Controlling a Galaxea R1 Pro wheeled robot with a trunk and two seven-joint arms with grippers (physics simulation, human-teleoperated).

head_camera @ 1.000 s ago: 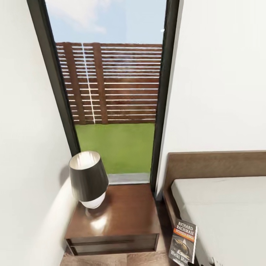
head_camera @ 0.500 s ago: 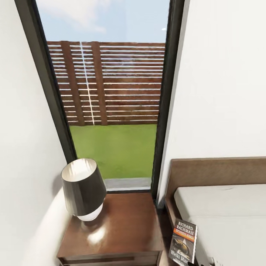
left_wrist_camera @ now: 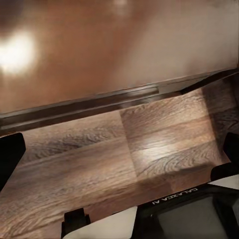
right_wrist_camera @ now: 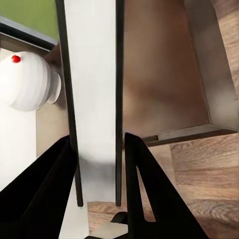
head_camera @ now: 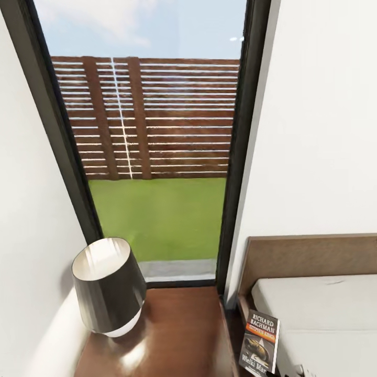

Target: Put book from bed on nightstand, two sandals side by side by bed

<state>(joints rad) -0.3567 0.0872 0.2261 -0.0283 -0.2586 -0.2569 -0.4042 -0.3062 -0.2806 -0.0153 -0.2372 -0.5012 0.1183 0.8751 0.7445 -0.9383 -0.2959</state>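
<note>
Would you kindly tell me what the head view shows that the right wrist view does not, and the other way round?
Head view's own: the fence, the bed with its headboard, and the front cover of the book. Right wrist view's own: the right gripper shut on the book, seen edge-on, and the floor. Shared: the book, the nightstand top, the lamp, the window and the lawn.

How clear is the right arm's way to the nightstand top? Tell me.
Probably yes: the right gripper holds the book right beside the nightstand, and the lamp stands on the top's far side, away from the bed.
</note>
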